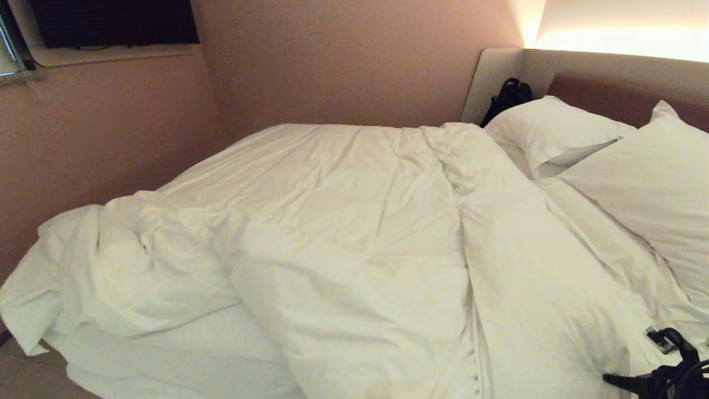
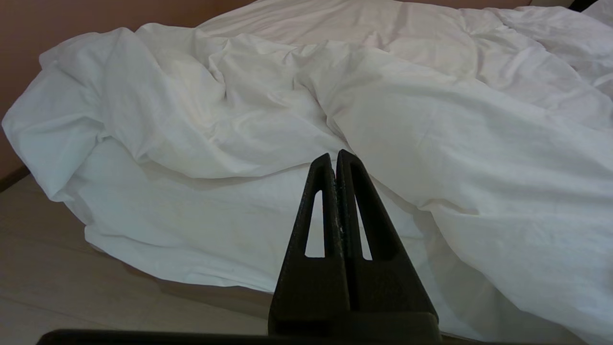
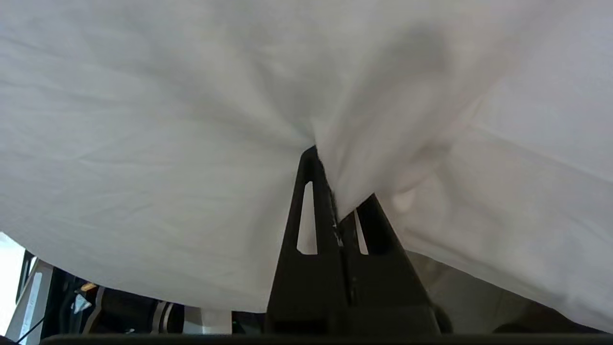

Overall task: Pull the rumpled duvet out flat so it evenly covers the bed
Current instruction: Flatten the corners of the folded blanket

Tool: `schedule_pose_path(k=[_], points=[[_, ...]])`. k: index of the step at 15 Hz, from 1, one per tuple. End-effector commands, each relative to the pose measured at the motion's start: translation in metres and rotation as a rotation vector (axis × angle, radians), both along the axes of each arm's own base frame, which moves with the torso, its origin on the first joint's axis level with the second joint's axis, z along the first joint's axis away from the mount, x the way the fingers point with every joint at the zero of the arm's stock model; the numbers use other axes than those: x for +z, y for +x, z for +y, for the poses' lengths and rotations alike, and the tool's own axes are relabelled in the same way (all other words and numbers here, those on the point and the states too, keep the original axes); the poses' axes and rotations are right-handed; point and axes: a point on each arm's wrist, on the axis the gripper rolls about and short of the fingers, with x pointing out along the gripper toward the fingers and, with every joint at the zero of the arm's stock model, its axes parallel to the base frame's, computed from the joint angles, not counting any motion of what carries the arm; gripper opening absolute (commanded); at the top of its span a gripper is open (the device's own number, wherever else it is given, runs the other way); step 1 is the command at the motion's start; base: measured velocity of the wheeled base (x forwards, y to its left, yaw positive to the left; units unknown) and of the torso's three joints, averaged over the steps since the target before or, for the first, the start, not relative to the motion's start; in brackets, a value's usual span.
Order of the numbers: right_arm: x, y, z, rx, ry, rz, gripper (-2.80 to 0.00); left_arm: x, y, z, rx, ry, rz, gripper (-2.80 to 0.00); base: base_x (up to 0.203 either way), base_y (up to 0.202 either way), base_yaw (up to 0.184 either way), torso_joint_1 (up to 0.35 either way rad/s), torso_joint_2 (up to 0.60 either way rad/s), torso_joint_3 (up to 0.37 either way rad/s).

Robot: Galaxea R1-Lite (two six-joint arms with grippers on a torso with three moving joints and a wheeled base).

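The white duvet lies rumpled over the bed, bunched in thick folds at the foot corner on the left and creased up toward the pillows. At the near right edge of the bed, low in the head view, my right gripper is shut on a fold of the duvet. In the right wrist view the gripper has white cloth pinched between its fingers, and cloth drapes over one fingertip. My left gripper is shut and empty. It hangs short of the bed's side, facing the duvet.
Two plump white pillows lean against the padded headboard. A black bag sits in the far corner. A pink wall runs close along the bed's far side. Bare floor lies below the foot corner.
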Motion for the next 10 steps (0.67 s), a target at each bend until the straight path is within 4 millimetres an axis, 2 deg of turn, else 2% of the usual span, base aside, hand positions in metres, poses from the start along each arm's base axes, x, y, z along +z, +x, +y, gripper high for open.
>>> schedule_pose_path(k=[1,6,10], points=[[0.002,0.0,0.0,0.002,-0.001,-0.009,-2.8,0.0,0.0,0.0,0.001,-0.001,0.0,-2.8,0.0,0.0,0.0,0.0,0.0,0.0],[0.01,-0.004,-0.004,-0.046,0.011,-0.016,-2.8,0.0,0.0,0.0,0.001,-0.001,0.0,-2.8,0.0,0.0,0.0,0.0,0.0,0.0],[0.036,-0.015,-0.021,-0.172,-0.01,-0.069,-2.8,0.0,0.0,0.0,0.001,-0.001,0.0,-2.8,0.0,0.0,0.0,0.0,0.0,0.0]])
